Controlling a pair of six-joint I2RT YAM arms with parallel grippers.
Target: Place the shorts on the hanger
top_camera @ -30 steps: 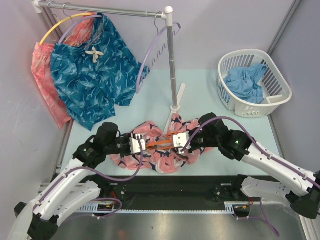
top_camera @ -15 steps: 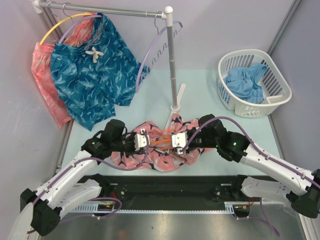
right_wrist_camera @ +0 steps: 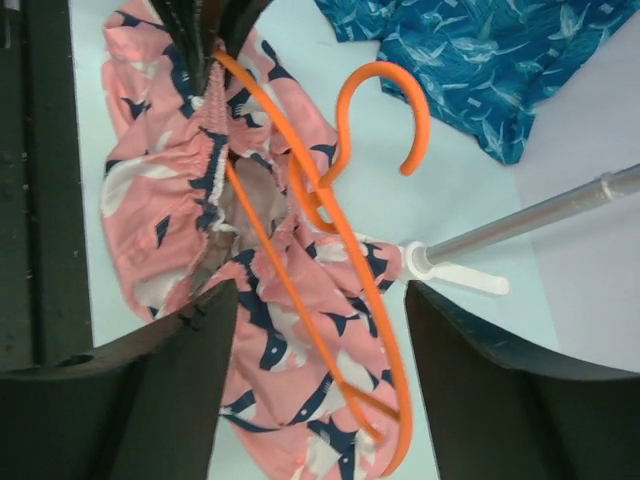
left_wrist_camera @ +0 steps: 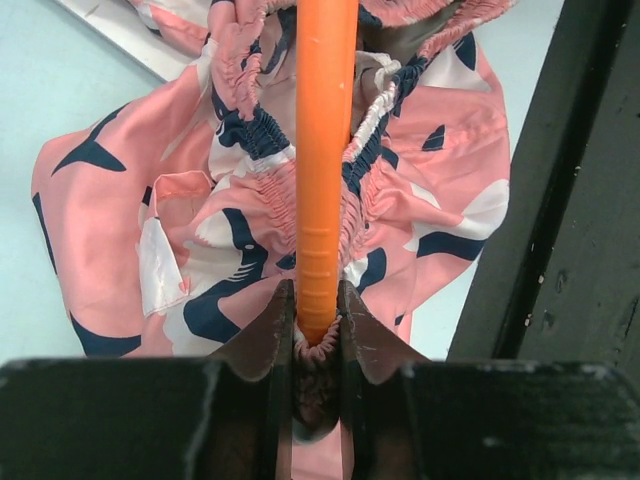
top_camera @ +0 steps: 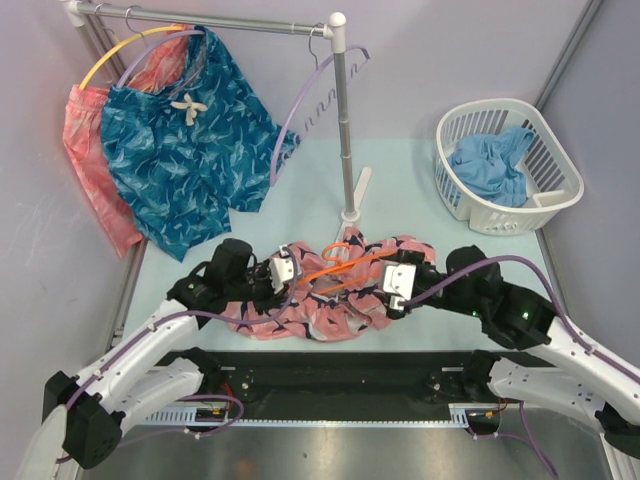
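Note:
The salmon-pink shorts with navy and white shapes lie bunched on the table near the front edge. The orange hanger lies across them, its hook pointing toward the rack base. My left gripper is shut on one end of the hanger, with the gathered waistband pinched alongside it. My right gripper stands open over the other end of the hanger, touching neither it nor the shorts. In the top view it sits at the shorts' right side.
A clothes rack pole stands just behind the shorts. Teal shorts, a coral garment, a yellow hanger and a lavender hanger hang from its bar. A white basket with blue cloth sits back right.
My right gripper has opened and drawn back to the right. My left gripper closed on the hanger's end and now holds still.

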